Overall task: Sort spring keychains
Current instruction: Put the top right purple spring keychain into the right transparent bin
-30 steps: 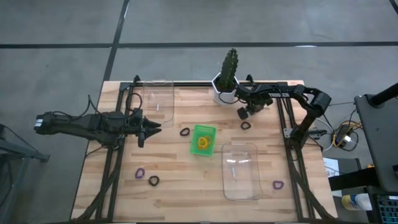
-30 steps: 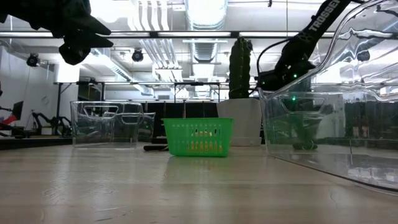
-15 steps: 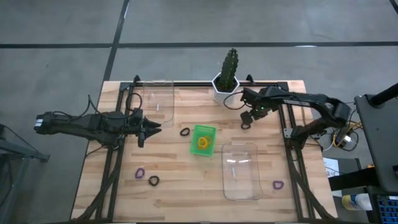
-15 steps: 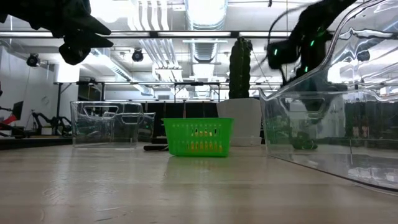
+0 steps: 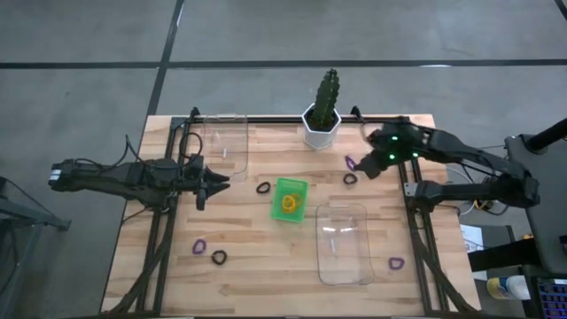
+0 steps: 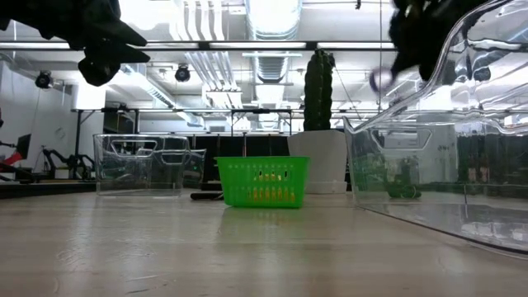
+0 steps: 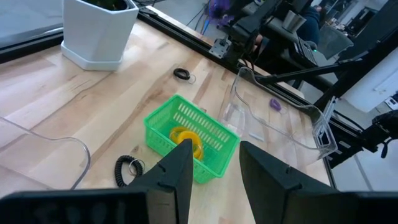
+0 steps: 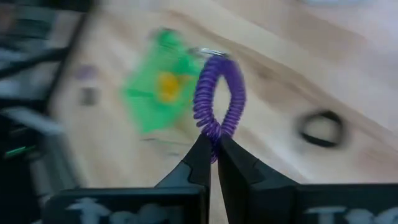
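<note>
— Where is your right gripper (image 8: 214,151)?

— Up over the far right part of the table (image 5: 257,283), near the white planter (image 5: 320,128) with the cactus (image 5: 329,91). My fingers are pinched together on a purple keychain (image 8: 219,98), which hangs clear of the wood as a coiled loop.

— And the left gripper (image 7: 210,163)?

— It waits above the left side of the table, fingers spread apart, nothing between them.

— Where are the other keychains?

— A yellow one (image 5: 289,204) lies inside the green bin (image 5: 290,185) at mid-table. A black one (image 5: 263,188) lies just left of that bin, and another black one (image 5: 349,179) lies on the wood right of it, below my right gripper. Near the front left, a purple one (image 5: 199,246) and a black one (image 5: 219,257) sit close together. One more purple one (image 5: 395,263) lies at the front right, just beside the clear container (image 5: 342,243).

— Any other containers?

— A second clear container (image 5: 225,144) stands at the far left, near the left gripper.
</note>
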Motion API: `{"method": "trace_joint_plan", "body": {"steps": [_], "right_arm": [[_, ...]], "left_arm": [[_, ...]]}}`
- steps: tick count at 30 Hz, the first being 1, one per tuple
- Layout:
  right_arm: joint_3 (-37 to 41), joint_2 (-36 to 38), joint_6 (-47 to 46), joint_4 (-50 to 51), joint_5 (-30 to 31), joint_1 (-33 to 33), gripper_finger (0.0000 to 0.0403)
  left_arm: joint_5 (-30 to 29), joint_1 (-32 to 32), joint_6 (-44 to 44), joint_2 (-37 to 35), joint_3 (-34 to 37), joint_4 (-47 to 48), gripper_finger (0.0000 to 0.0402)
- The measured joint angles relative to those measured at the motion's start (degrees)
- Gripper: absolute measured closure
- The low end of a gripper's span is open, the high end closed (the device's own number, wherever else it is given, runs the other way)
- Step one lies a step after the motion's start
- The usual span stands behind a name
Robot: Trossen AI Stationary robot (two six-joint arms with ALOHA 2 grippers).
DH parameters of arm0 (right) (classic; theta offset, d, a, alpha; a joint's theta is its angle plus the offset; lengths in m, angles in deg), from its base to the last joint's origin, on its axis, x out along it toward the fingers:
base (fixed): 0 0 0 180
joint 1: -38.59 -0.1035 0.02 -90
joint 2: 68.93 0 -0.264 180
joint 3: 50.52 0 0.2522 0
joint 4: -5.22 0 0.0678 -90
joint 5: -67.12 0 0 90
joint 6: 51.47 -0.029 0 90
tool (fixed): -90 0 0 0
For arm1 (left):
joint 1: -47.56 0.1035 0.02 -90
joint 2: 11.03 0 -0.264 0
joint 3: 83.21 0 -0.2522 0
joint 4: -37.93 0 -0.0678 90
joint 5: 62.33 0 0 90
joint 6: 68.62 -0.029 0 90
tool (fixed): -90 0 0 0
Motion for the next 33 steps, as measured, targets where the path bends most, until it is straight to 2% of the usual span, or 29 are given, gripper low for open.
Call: {"method": "trace_joint_plan", "body": {"steps": [4, 9, 14, 22, 27, 33], "right_arm": [[0.02, 5.79, -0.19, -6.51, -5.33, -3.14, 0.0390], [0.02, 10.19, -1.08, -13.80, -5.78, -8.95, 0.0390], [0.02, 10.81, -3.64, -18.09, -4.66, -15.33, 0.0390], [0.02, 7.58, -8.45, -18.71, -0.13, -22.93, 0.0390], [0.04, 3.19, -15.97, -16.01, 0.04, -28.80, 0.0390], [0.07, -3.84, -28.42, -7.19, 1.12, -37.78, 0.0390]], "left_arm": [[1.30, 0.00, -0.52, 0.00, 0.00, 0.00, 0.0278], [1.49, -0.02, -0.56, 0.00, 0.00, 0.00, 0.0278], [2.20, -0.02, -0.94, 0.00, 0.00, 0.02, 0.0278], [2.97, -0.02, -1.49, 0.00, -0.01, 0.04, 0.0278], [3.64, -0.01, -1.90, -0.01, 0.00, 0.17, 0.0278], [3.64, 0.00, -1.90, -0.02, 0.00, 0.35, 0.0278]]}}
